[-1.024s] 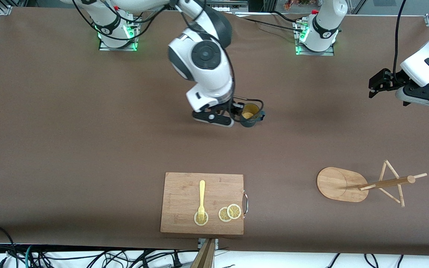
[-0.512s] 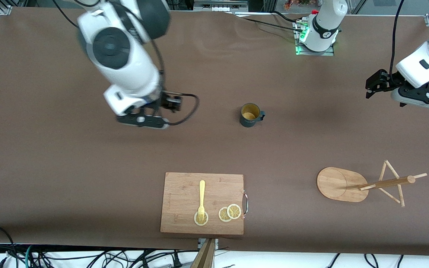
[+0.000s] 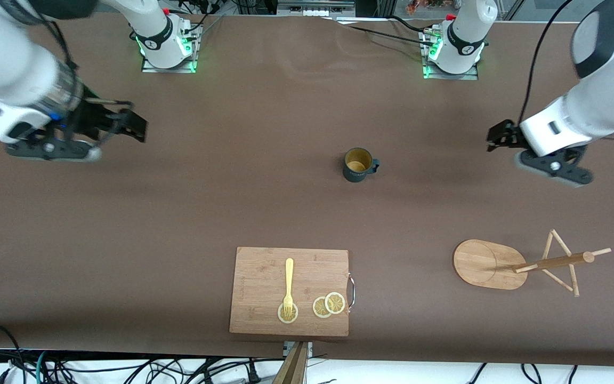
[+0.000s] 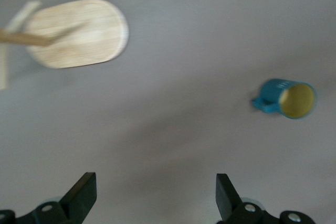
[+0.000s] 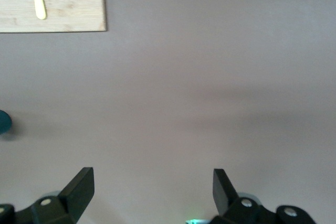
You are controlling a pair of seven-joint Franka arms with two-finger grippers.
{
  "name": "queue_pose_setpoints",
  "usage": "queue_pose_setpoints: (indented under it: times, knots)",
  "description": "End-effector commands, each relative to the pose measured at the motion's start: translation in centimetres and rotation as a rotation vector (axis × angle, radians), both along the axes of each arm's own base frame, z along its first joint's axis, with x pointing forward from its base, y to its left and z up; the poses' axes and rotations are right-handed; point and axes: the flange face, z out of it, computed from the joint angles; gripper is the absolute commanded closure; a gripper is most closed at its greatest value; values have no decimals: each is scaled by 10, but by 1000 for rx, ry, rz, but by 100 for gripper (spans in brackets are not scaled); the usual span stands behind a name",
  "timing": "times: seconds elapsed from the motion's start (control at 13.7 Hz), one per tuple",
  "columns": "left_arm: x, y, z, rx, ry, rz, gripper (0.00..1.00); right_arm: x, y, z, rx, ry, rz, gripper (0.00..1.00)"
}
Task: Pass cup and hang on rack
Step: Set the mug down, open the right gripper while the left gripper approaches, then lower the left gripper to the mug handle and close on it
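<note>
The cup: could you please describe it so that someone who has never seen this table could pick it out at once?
On the brown table, find the board at the edge nearest the front camera; the cup stands upright and alone, farther from the camera than it, mid-table. It is the only dark teal thing, with a yellow inside and one side handle; everything else there is pale wood or yellow.

Small dark teal mug [image 3: 357,165] upright mid-tabletop [image 3: 179,213], rectangular bamboo cutting board [image 3: 264,277] nearer the front camera, carrying yellow fork [image 3: 288,285] and lemon slices [image 3: 328,304], bamboo mug tree [image 3: 520,262] toward the left arm's end
</note>
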Motion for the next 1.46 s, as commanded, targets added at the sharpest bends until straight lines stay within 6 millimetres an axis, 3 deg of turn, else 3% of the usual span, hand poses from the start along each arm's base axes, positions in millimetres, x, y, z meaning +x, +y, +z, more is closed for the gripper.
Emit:
queue_pose_setpoints:
  times: [0.0,0.15,0.37,0.51,0.66,0.8,0.88,0.95,1.02,1.17,1.39]
  knots:
    - [7,-39,-22,-69,19,-111,0,-44,-60,6,66,9,-3,0]
    - [7,-61,-46,-123,52,-238,0,-69,-89,6,50,-20,14,0]
    - [11,-63,-87,-185,98,-458,0,-102,-113,-9,45,-81,26,0]
    - [16,-66,-114,-267,108,-545,0,-97,-128,-11,40,-74,-4,0]
    - [17,-65,-143,-374,70,-605,0,-78,-129,-17,26,-63,-31,0]
    - [6,-62,-181,-420,16,-656,0,-61,-116,-25,2,-70,-36,0]
    - [0,-61,-196,-441,-17,-673,0,-50,-98,-40,-25,-53,-17,0]
    - [-5,-60,-207,-475,-41,-684,0,-43,-67,-37,-53,-58,-2,0]
    - [-5,-58,-214,-515,-81,-717,1,-34,-52,-30,-65,-75,-42,0]
    - [-15,-55,-233,-596,-134,-784,9,-31,-42,-20,-70,-94,-44,0]
    - [-31,-48,-256,-679,-215,-839,13,-30,-48,-21,-61,-89,-62,0]
